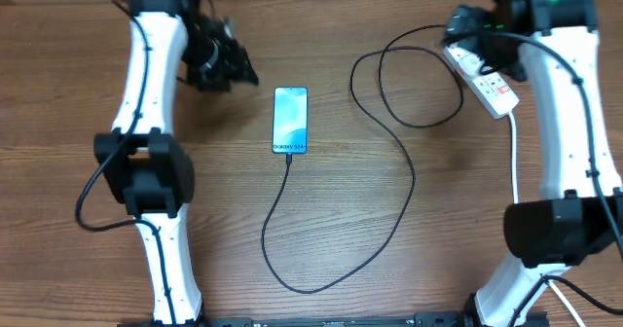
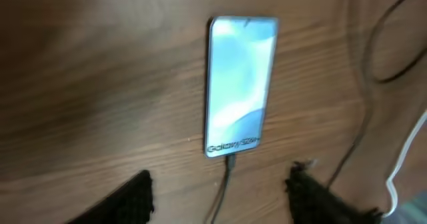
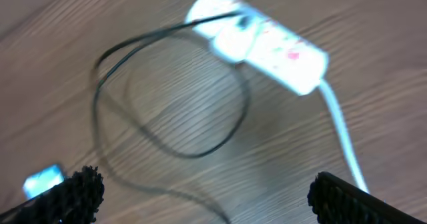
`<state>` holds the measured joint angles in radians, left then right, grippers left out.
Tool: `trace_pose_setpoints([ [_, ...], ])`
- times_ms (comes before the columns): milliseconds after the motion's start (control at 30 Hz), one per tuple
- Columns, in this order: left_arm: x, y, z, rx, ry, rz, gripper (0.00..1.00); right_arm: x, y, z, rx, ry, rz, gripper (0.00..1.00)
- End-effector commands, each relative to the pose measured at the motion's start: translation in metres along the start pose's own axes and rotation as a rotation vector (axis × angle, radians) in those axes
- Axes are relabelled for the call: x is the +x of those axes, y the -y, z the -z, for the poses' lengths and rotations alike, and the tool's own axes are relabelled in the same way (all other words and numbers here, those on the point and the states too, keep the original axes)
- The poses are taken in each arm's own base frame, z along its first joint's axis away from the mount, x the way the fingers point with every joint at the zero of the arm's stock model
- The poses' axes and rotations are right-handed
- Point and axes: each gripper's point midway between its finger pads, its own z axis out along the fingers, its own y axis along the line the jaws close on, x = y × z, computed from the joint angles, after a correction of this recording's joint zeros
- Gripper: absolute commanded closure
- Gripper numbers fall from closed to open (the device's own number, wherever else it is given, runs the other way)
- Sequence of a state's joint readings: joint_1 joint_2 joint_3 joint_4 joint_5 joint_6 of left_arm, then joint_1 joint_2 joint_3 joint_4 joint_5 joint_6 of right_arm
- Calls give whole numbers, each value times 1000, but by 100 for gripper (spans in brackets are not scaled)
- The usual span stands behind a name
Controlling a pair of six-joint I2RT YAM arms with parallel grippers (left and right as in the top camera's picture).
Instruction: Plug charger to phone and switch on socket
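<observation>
The phone [image 1: 290,120] lies flat on the wooden table, screen up, with "Galaxy S24" text at its near end. It shows in the left wrist view [image 2: 240,84] too. The black charger cable [image 1: 389,210] runs from the phone's bottom port, loops across the table and reaches the white socket strip [image 1: 484,82] at the back right, where its adapter [image 3: 241,22] sits in an outlet. My left gripper [image 2: 220,197] is open and empty, raised to the left of the phone. My right gripper [image 3: 203,191] is open and empty, raised near the socket [image 3: 267,41].
The socket's thick white cord [image 1: 514,162] runs down the right side toward the table's front, past the right arm's base [image 1: 555,230]. The left arm's base [image 1: 218,322] stands at the left.
</observation>
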<state>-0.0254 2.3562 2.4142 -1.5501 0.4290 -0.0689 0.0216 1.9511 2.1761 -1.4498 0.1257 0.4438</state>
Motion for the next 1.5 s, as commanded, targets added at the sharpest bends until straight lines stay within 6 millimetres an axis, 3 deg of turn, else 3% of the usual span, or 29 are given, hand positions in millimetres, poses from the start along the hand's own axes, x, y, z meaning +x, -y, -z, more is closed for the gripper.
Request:
trace_pose_setpoints([
  [0, -6, 42, 97, 27, 243, -130, 0, -24, 44, 0, 59, 43, -88, 0],
  [100, 2, 62, 153, 28, 385, -179, 0, -39, 68, -1, 72, 73, -148, 0],
  [233, 23, 76, 206, -16, 520, -210, 0, -50, 90, -2, 88, 95, -198, 0],
  [400, 59, 68, 254, -136, 632, -119, 0, -68, 110, -11, 113, 138, -189, 0],
  [567, 86, 41, 283, -282, 718, 77, 0, -72, 111, -15, 97, 140, -200, 0],
  [667, 92, 35, 286, -307, 726, 112, 0, -79, 111, -20, 102, 162, -200, 0],
  [767, 93, 34, 284, -308, 717, 116, 0, -86, 116, -38, 139, 173, -202, 0],
  [900, 92, 33, 281, -312, 705, 115, 0, -93, 118, -80, 167, 145, -141, 0],
  [1200, 91, 32, 279, -313, 701, 117, 0, -81, 121, -156, 198, 42, -89, 0],
  [1467, 91, 32, 279, -313, 701, 117, 0, -69, 122, -189, 184, -19, -90, 0],
])
